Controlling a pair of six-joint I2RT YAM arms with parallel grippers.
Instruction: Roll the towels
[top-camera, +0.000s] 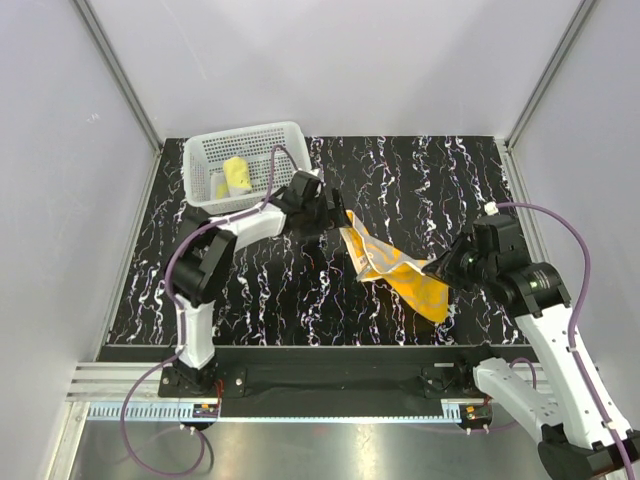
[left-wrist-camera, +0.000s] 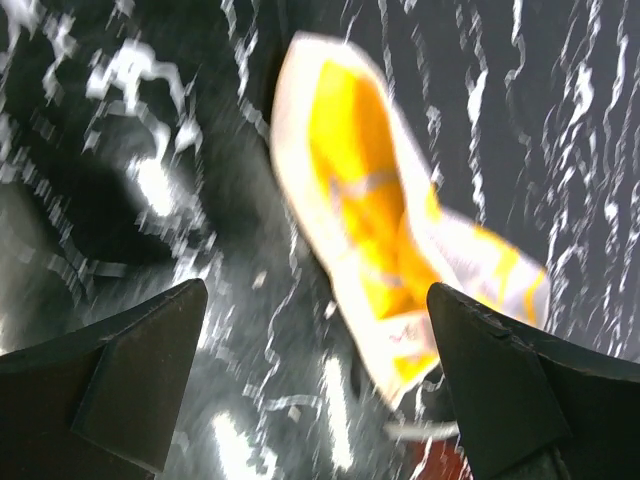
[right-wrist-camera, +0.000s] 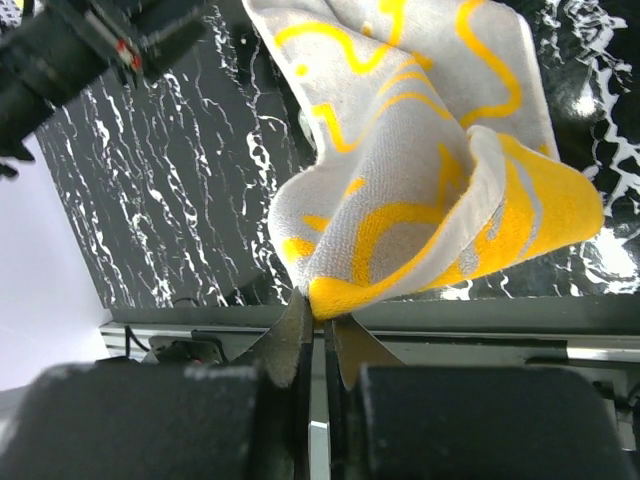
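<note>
— The left pincer, how do its fingers stand?

— They stand wide apart and hold nothing. It is over the black marbled table, just to the right of the white mesh basket. The pale yellow towel lies inside that basket.

— And where is the orange towel?

— One end is just beside the tips of the left pincer, on their right side. From there the towel goes, crumpled, across the middle of the table toward the right pincer. In the left wrist view it shows ahead of the open fingers, closer to the right one. That view is blurred, so I cannot tell if it touches them.

— And the right pincer?

— Its fingers are pressed together on a folded edge of the orange towel. The cloth spreads out from the tips. The pale back with orange lines faces the wrist camera, and the bright orange side shows on the right.
</note>
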